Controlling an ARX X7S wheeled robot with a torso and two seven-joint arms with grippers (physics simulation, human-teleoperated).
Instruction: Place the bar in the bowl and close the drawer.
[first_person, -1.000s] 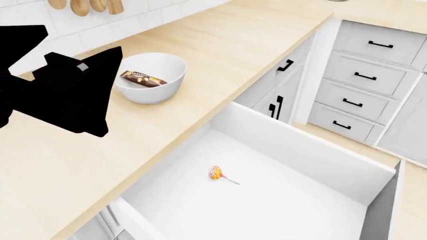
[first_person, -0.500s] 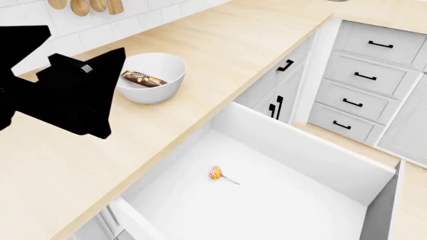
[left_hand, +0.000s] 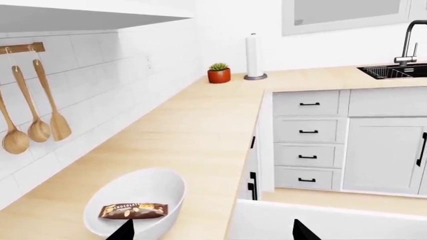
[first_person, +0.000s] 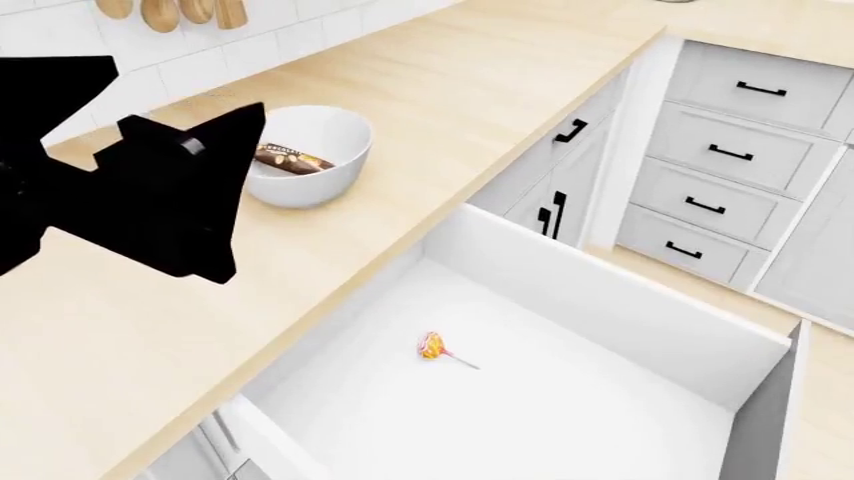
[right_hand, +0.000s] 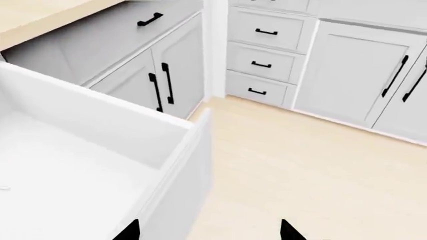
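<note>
Left gripper (left_hand: 208, 231): hovering above the countertop (first_person: 441, 110) near the bowl, fingers spread apart and holding nothing; only the two dark fingertips (left_hand: 123, 231) are showing at the edge of the left wrist view. In the head view the arm is appearing as a black silhouette beside the bowl, partly overlapping its rim.

Right gripper (right_hand: 208, 231): hanging over the outer corner of the drawer, fingers parted and empty, two dark tips just visible in the right wrist view.

Bar (first_person: 295, 159): lying inside the bowl, resting against the inner wall, brown wrapper with tan markings facing up.

Bowl (first_person: 342, 150): white, round, sitting upright on the countertop close to the tiled wall.

Drawer (first_person: 627, 300): standing pulled well out below the countertop edge, white inside showing.

Lollipop (first_person: 434, 346): orange-yellow, lying flat on the drawer floor near its middle, thin stick pointing toward the drawer front.

Stacked grey drawers (first_person: 727, 150): sitting shut beyond the corner, each bearing a black bar handle.

Wooden spoons (left_hand: 30, 117): hanging from a rail on the tiled wall.

Potted plant (left_hand: 219, 73) and paper towel roll (left_hand: 254, 56): standing side by side at the far corner of the countertop.

Sink (left_hand: 393, 71): showing dark, with a black faucet, at the far counter.
</note>
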